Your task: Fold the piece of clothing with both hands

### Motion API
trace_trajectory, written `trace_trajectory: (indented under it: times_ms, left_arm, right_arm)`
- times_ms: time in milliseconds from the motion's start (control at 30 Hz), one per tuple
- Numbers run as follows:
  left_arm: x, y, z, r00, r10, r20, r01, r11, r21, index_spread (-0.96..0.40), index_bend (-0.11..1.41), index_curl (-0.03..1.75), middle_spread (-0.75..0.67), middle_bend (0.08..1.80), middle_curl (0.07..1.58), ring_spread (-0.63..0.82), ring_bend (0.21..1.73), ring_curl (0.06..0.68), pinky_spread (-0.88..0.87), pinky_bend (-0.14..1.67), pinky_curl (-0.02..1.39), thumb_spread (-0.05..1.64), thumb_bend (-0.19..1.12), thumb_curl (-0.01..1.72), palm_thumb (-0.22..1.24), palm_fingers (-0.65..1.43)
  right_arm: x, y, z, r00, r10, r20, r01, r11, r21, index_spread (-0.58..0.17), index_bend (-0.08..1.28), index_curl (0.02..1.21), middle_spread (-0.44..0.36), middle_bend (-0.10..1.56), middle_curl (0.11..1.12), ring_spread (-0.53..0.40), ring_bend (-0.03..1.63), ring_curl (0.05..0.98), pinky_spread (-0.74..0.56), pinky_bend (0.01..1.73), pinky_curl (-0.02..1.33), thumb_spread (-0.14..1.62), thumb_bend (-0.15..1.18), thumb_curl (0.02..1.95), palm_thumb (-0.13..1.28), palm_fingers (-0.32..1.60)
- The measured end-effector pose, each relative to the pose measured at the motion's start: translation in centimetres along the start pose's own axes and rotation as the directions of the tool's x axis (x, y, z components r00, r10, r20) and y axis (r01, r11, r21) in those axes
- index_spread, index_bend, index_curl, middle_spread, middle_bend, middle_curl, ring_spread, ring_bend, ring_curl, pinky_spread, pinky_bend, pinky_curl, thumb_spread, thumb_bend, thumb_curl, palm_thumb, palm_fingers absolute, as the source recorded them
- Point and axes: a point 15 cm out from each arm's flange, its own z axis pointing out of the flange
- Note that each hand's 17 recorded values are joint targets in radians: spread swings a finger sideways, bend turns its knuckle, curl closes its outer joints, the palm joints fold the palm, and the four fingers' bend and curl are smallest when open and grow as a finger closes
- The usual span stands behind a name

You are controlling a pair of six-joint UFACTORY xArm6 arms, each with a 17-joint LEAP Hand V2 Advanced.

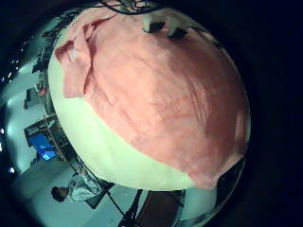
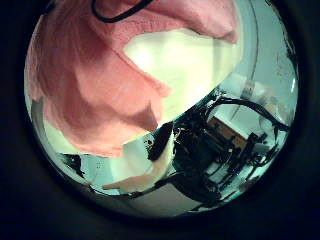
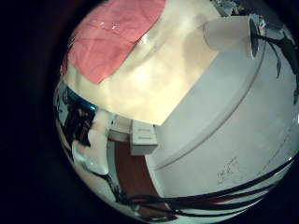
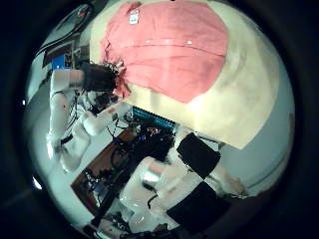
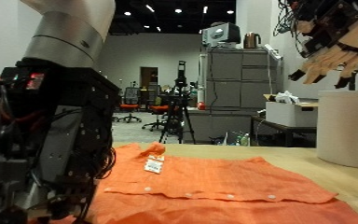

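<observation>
An orange-pink button shirt (image 5: 216, 177) is lying spread flat on the pale worktop (image 5: 353, 191), while one hand (image 5: 335, 42) is hovering high above, fingers loosely curled around nothing.

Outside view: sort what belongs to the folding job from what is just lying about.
Belongs to the job:
orange shirt, spread on the table
left hand
right hand

Just lying about:
white cylinder
grey cabinet
</observation>
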Motion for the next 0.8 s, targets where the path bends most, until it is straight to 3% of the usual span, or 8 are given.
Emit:
trace_trajectory:
  times_ms: [133,367,567,800]
  left_arm:
    - [-0.3,-0.8,-0.5,0.998,-0.022,0.055,0.021,1.000,0.020,0.00,0.14,0.26,-0.06,0.57,0.44,-0.01,0.65,0.299,0.00,0.35,0.36,0.97,-0.02,0.31,0.26,0.62]
    - [-1.9,-3.9,-2.6,0.991,-0.051,0.120,0.043,0.997,0.070,-0.18,0.20,0.29,-0.28,0.74,0.58,-0.36,0.88,0.403,-0.43,0.66,0.48,0.96,-0.02,0.32,0.37,0.91]
    - [-2.6,-6.5,-5.0,0.991,-0.070,0.118,0.062,0.996,0.070,-0.35,0.30,0.38,-0.41,0.80,0.68,-0.47,1.00,0.470,-0.61,0.82,0.55,1.03,-0.01,0.32,0.45,1.08]
    - [-2.9,-7.8,-7.7,0.990,-0.077,0.117,0.071,0.996,0.054,-0.47,0.40,0.50,-0.49,0.83,0.76,-0.50,1.05,0.510,-0.68,0.91,0.60,1.12,-0.01,0.30,0.50,1.08]
  right_arm:
    - [0.0,0.1,-0.1,1.000,0.001,-0.001,-0.001,1.000,0.004,-0.326,0.17,0.30,0.026,0.19,0.31,0.176,0.26,0.262,0.27,0.29,0.32,1.22,-0.01,0.26,0.61,0.13]
    - [0.0,0.1,-0.1,1.000,0.001,-0.001,-0.001,1.000,0.004,-0.326,0.17,0.30,0.026,0.19,0.31,0.176,0.26,0.262,0.27,0.28,0.32,1.22,-0.01,0.26,0.62,0.13]
    - [0.0,0.0,-0.1,1.000,-0.002,-0.004,0.002,1.000,0.010,-0.326,0.17,0.30,0.026,0.19,0.31,0.169,0.27,0.263,0.26,0.28,0.32,1.22,-0.02,0.26,0.62,0.14]
    - [-0.2,-0.4,0.9,1.000,-0.007,0.004,0.007,1.000,-0.013,-0.317,0.16,0.29,0.003,0.20,0.32,0.134,0.32,0.272,0.25,0.27,0.32,1.22,-0.02,0.26,0.62,0.19]
